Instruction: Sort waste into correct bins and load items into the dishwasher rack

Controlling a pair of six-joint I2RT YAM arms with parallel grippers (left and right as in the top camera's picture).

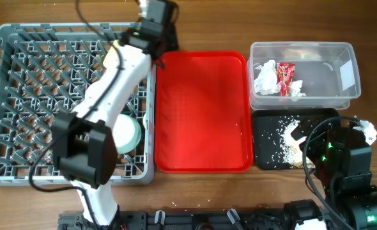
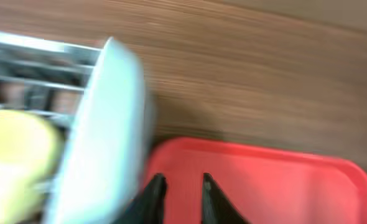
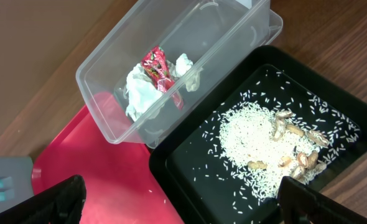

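At the bottom edge of the left wrist view, the left tool [image 2: 180,186] has its fingers a little apart with nothing between them, over the red tray [image 2: 264,186]. Just to its left the plate [image 2: 109,124] stands on edge in the rack [image 1: 22,38], with the cup [image 2: 15,155] behind it at lower left. This view is blurred. Past them is bare table [image 2: 264,74].

The right tool [image 3: 180,186] is spread wide and empty, over the near corner of the black tray [image 3: 190,163]. Rice [image 3: 246,137] is heaped mid-tray, with stray grains almost reaching the rim. Above it, at upper centre, is the tub [image 3: 109,87], holding the napkin [image 3: 140,93] and the wrapper [image 3: 158,68].

From overhead, the left arm lies diagonally across the rack, above the green bowl [image 1: 128,134] at the rack's lower right.

The waste looks sorted. I cannot see the fork, spoon or small bowl.

There are three risks from here:
- The plate is so close to the left tool that a sideways swing could knock it off its pegs into the cup.
- If the left arm drops, it could catch the bowl or a peg.
- A low pass by the right tool could push rice over the tray rim or nudge the light tub.
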